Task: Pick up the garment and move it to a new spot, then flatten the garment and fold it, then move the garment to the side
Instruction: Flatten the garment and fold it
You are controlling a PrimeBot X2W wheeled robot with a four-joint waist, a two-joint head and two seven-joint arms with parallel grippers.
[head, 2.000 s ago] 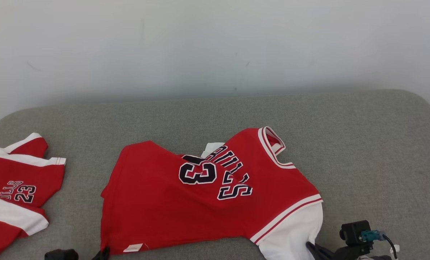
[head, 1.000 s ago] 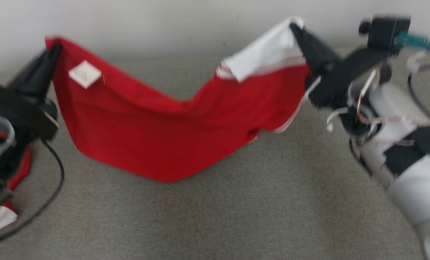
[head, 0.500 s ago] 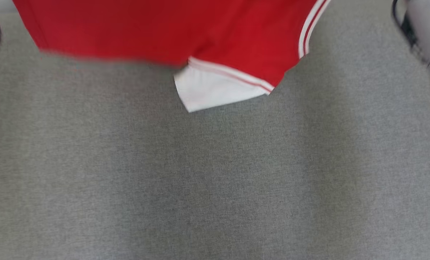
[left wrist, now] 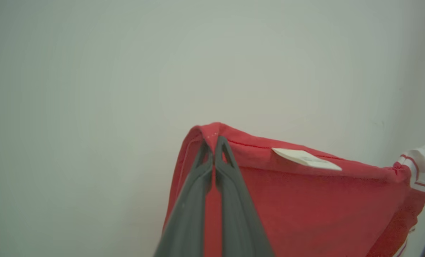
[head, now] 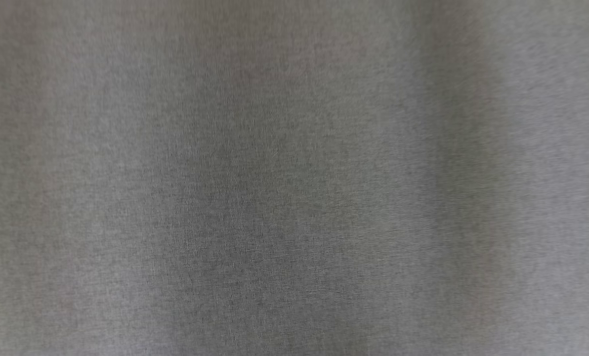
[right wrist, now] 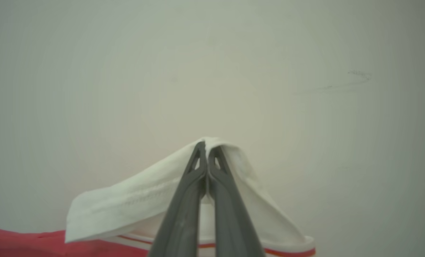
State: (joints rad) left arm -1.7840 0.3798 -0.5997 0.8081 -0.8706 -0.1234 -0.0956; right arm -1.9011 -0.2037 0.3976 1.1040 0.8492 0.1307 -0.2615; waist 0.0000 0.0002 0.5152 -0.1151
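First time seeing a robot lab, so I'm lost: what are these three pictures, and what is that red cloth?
It is a wheeled robot with two arms, each ending in a two-fingered claw. The blurred grey picture is from its head camera, looking down at a grey fabric surface. The other two come from wrist cameras looking along each claw toward a pale wall. The left claw is shut on a corner of a red jersey, near its white label. The right claw is shut on the jersey's white sleeve.
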